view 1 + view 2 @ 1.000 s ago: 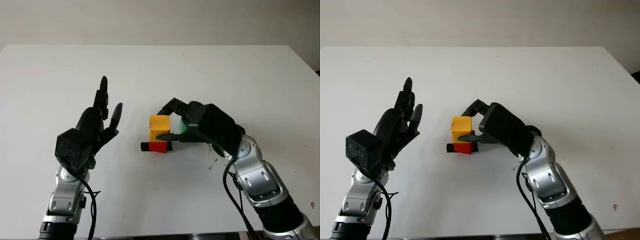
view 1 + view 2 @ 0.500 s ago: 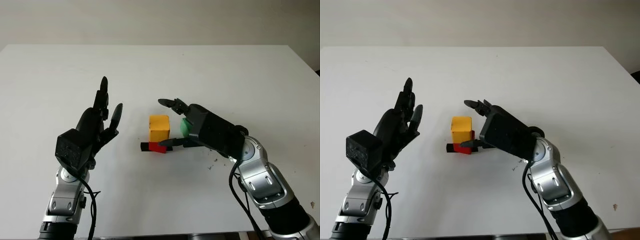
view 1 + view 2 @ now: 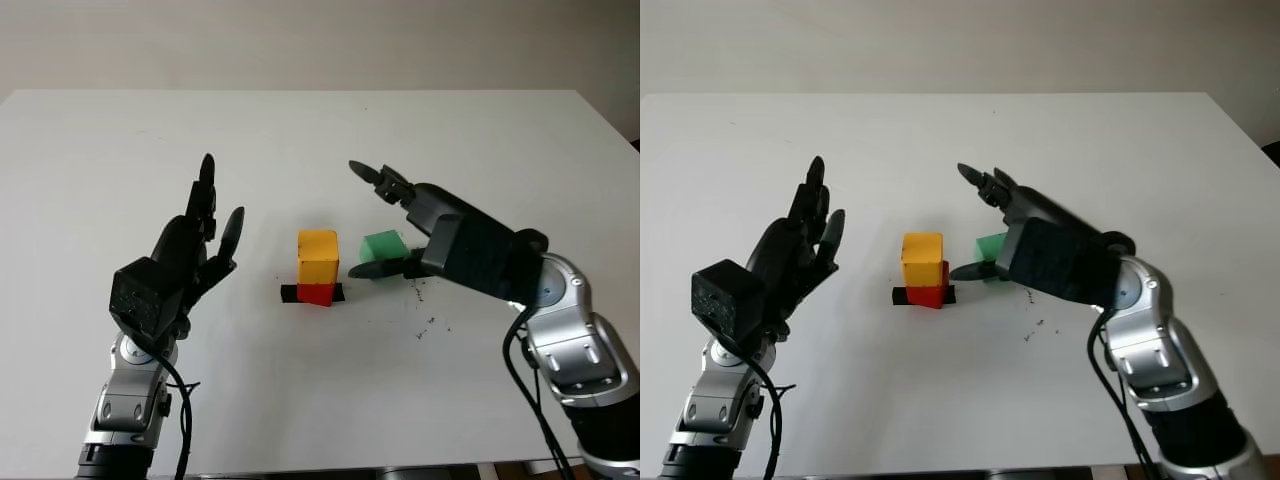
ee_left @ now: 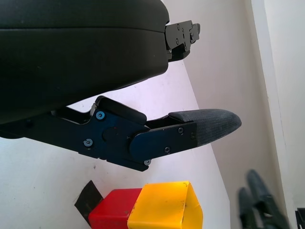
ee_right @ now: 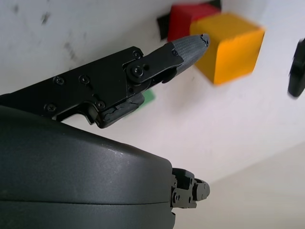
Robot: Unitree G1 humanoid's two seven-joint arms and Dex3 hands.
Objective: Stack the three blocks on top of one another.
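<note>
Right hand (image 3: 440, 240) holds nothing, fingers wide, above the green block (image 3: 384, 246) on the white table (image 3: 320, 130). Yellow block (image 3: 318, 258) sits atop red block (image 3: 316, 293) on a black marker (image 3: 290, 293). Left hand (image 3: 185, 255) raised, holding nothing, well left of the stack.

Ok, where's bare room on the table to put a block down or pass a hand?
Free: the far table beyond both hands, and the near strip before the stack. Crowded: the middle, where the yellow block sits on the red block, the green block beside them by the open right hand. Open left hand stands left.
</note>
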